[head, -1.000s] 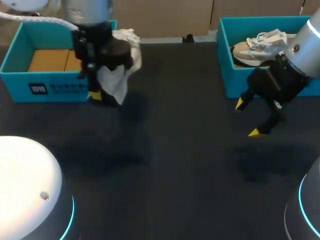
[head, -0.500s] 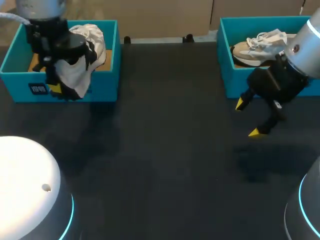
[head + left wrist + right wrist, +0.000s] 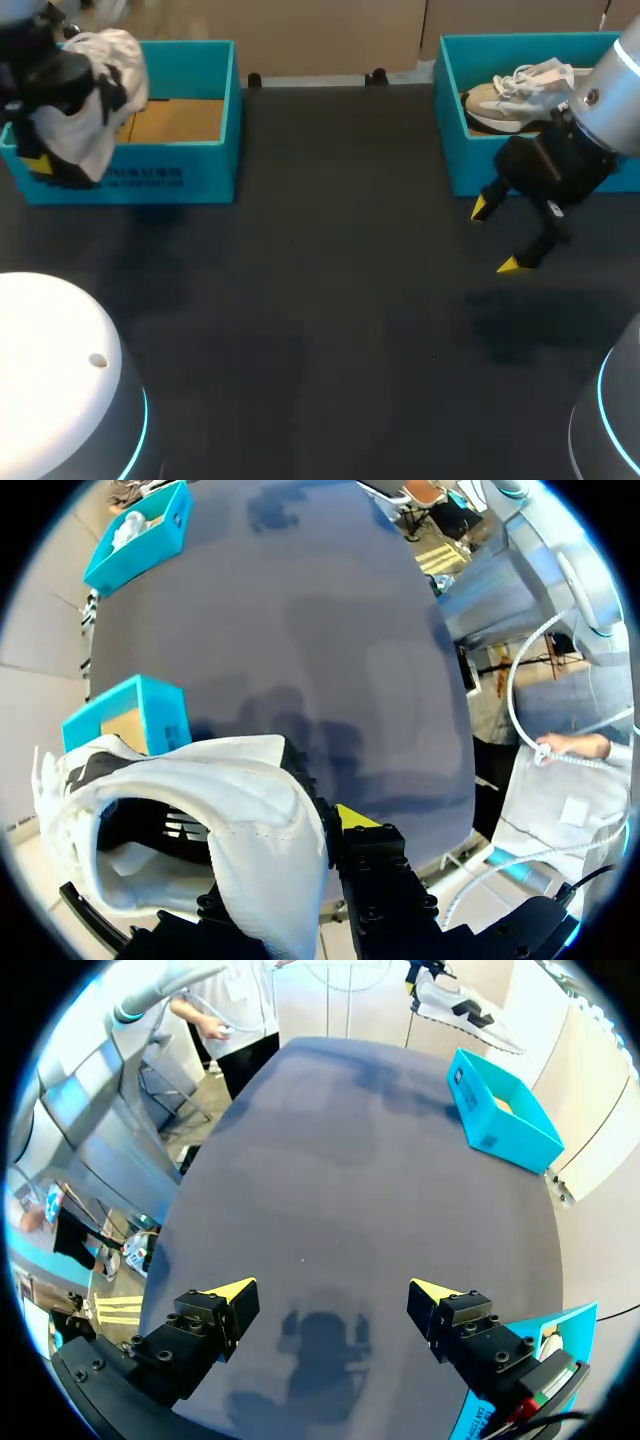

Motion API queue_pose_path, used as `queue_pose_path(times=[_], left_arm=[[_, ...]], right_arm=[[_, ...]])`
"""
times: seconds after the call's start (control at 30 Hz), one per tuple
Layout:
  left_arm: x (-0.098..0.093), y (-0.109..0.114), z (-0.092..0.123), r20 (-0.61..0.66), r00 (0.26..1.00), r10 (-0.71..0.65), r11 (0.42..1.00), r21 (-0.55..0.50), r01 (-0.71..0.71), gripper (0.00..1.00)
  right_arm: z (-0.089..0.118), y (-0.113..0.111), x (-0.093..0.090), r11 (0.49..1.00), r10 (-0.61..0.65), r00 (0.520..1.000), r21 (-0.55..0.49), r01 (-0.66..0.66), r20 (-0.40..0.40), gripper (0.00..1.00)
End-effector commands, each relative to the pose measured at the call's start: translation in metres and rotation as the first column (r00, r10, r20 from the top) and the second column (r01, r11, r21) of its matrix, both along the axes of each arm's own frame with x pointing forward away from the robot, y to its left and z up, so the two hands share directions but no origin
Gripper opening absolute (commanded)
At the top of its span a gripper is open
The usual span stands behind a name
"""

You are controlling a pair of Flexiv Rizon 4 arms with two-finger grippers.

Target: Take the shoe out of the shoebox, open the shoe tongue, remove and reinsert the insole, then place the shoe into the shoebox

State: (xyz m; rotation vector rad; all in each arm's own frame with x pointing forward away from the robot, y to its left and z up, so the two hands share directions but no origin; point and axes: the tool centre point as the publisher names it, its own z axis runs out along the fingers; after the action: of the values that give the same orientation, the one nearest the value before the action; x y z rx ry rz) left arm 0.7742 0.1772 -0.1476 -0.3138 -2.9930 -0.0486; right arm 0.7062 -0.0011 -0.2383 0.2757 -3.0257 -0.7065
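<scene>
Left arm: comes in at the far left corner of the head view, wrist pointing down, over the left end of the open teal cardboard shoebox (image 3: 200, 172).
Left claw (image 3: 45, 168): closed on the white shoe (image 3: 88, 118) at its collar. In the left wrist view one yellow tip sits tight against the shoe's outer side; the other finger is hidden by the shoe.
White shoe: held clear of the black table (image 3: 330, 300), hanging opening-up in front of that box's front left corner. The left wrist view looks into its dark-lined opening (image 3: 150, 830).
Right arm: enters from the right, forearm slanting down toward the table's middle, just in front of the second teal shoebox (image 3: 455, 150).
Right claw (image 3: 494, 236): spread wide with nothing in it. The right wrist view shows only bare table between the two yellow tips.
Second shoebox: holds a beige-and-white laced sneaker (image 3: 510, 95).
Far view: from the right wrist, the held shoe (image 3: 455, 1005) shows above the first box (image 3: 500, 1110).
Change: a second ago the left claw and shoe hung by the box's right end; half a second ago they were over its middle; now they are at its left corner, so the brown cardboard floor shows. The right arm and claw have not moved.
</scene>
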Motion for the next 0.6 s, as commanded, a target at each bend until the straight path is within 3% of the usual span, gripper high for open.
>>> queue_pose_path(times=[0.03,0.6], left_arm=[[0.0009,0.0082,0.0019,0.0,1.0,-0.001,1.0,-0.016,0.001,0.0],[0.0015,0.0076,0.0006,-0.015,1.0,-0.027,1.0,-0.012,0.027,0.0]], right_arm=[[-0.001,0.0007,0.0003,1.0,0.0,1.0,-0.003,0.0,0.0,1.0],[-0.001,0.0007,0.0003,1.0,0.0,1.0,-0.003,0.0,0.0,1.0]])
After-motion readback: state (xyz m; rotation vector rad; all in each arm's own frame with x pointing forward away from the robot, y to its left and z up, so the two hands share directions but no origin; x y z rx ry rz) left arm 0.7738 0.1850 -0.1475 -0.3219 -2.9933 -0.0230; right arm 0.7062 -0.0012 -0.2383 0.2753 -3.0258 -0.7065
